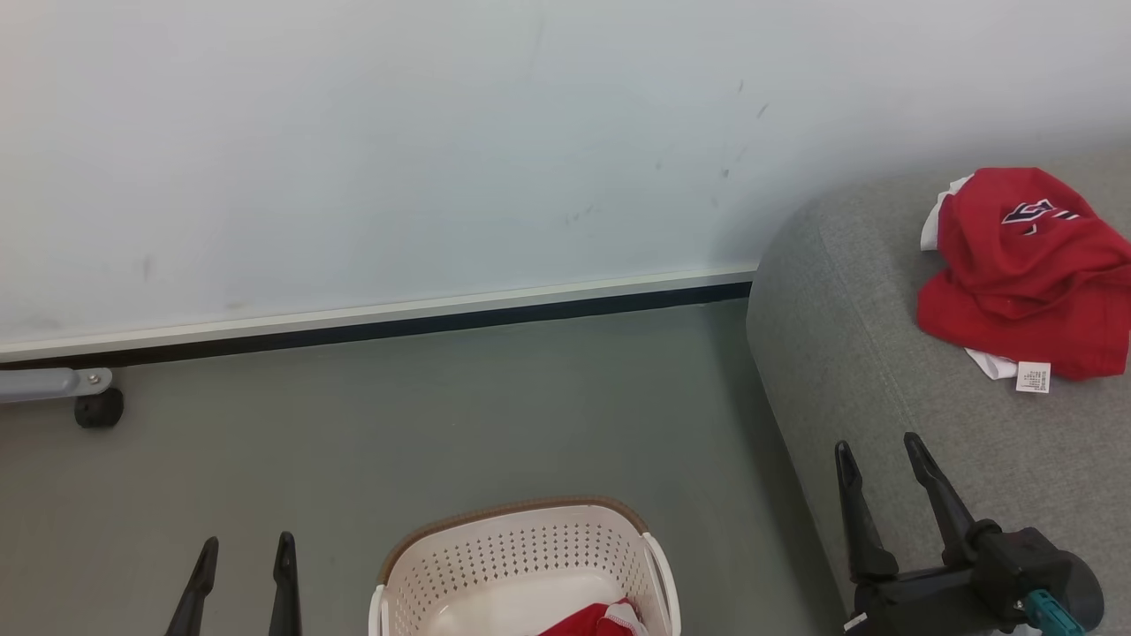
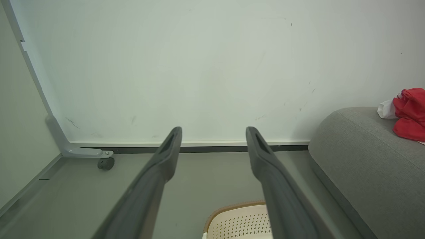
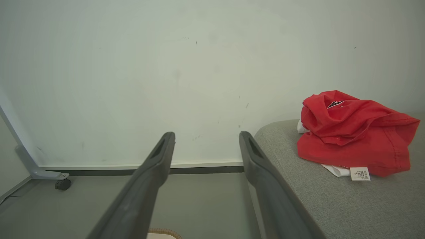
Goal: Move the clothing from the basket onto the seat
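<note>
A crumpled red garment [image 1: 1025, 274] with white trim and a small label lies on the grey seat [image 1: 866, 371] at the right, also seen in the right wrist view [image 3: 352, 132] and left wrist view [image 2: 410, 113]. The cream basket [image 1: 526, 565] with a brown rim stands on the floor at the bottom centre, with a bit of red clothing [image 1: 601, 621] inside it. My left gripper [image 1: 246, 552] is open to the left of the basket, holding nothing. My right gripper [image 1: 879, 450] is open and empty over the seat's near left edge, well short of the garment.
A pale wall with a dark baseboard [image 1: 380, 322] runs across the back. A grey metal leg on a black caster [image 1: 97, 408] stands at the far left. Grey floor [image 1: 442, 424] lies between wall, basket and seat.
</note>
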Available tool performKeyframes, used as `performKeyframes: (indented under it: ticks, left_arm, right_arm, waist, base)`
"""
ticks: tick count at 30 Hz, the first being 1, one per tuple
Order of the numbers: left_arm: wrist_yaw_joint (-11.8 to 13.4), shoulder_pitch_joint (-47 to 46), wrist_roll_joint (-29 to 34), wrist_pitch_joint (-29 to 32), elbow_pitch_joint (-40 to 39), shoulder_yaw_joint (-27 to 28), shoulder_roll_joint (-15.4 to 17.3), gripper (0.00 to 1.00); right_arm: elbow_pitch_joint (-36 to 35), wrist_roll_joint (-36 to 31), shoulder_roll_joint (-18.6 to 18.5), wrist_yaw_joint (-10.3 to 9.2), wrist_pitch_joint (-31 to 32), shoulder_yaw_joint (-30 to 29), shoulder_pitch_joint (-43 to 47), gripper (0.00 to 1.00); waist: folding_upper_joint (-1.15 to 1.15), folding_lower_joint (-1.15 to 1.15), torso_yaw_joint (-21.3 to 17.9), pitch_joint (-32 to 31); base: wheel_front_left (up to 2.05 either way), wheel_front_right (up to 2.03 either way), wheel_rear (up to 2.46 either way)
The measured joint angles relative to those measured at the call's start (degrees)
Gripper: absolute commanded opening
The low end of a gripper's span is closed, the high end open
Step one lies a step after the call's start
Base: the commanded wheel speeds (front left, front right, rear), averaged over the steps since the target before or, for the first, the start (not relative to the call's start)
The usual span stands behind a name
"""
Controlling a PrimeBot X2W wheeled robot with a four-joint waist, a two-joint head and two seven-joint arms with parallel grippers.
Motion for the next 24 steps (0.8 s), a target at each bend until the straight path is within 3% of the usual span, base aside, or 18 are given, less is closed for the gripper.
performKeyframes:
  ticks: [14,24]
  left_arm:
    - [0.14,-0.09,1.47,0.0,-0.22,-1.08,-0.68,1.0]
    - [-1.67,-4.1,2.02,0.09,1.31,-3.45,-0.91,1.0]
  right_arm:
    - [-0.62,-0.57,0.59,0.0,0.0,-1.22,0.23,1.0]
    - [-2.33,-0.86,0.71,0.0,0.0,-2.22,-0.53,1.0]
  waist:
    - [0.0,0.0,-0.27,1.65]
    - [0.0,0.0,-0.67,4.87]
  base:
    - [0.0,0.0,0.0]
    - [0.0,0.0,0.0]
